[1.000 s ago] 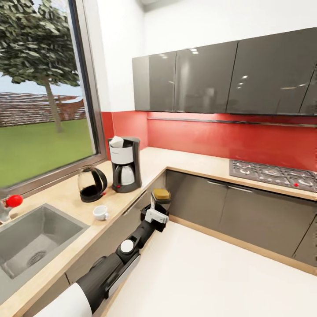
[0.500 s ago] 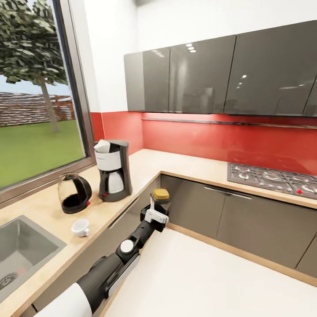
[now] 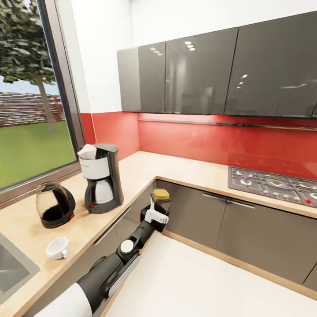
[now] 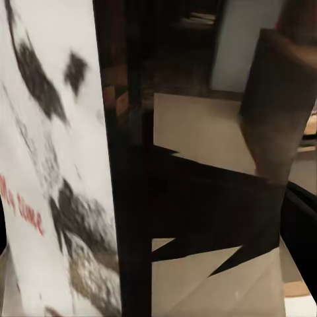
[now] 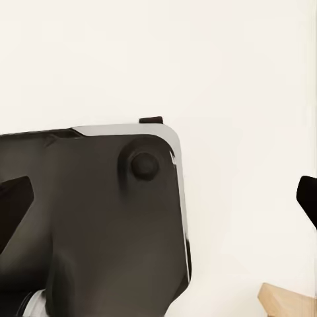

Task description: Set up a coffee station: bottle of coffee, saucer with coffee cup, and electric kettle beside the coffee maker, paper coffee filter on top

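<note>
My left gripper (image 3: 156, 210) is shut on the bottle of coffee (image 3: 161, 195), a dark jar with a yellow lid, held just off the corner of the countertop (image 3: 145, 169). Up close, the left wrist view has the jar's pale label (image 4: 53, 165). The coffee maker (image 3: 101, 178) stands on the countertop by the window, with the paper coffee filter (image 3: 88, 152) on top of it. Beside it sits the electric kettle (image 3: 53, 205). The coffee cup (image 3: 57, 248) stands upright nearer me. My right gripper (image 5: 158, 205) is open over the robot's base. The saucer and kitchen shelf are out of view.
A gas hob (image 3: 275, 182) is set in the counter's right run, under glossy grey wall cabinets (image 3: 198, 77). A corner of the sink (image 3: 11, 268) is at the far left. A large window (image 3: 31, 101) lines the left wall. White floor (image 3: 211, 281) lies open ahead.
The camera has moved forward, so the counter and its things slid left and most of the sink left the picture. My left arm still holds the jar the same way.
</note>
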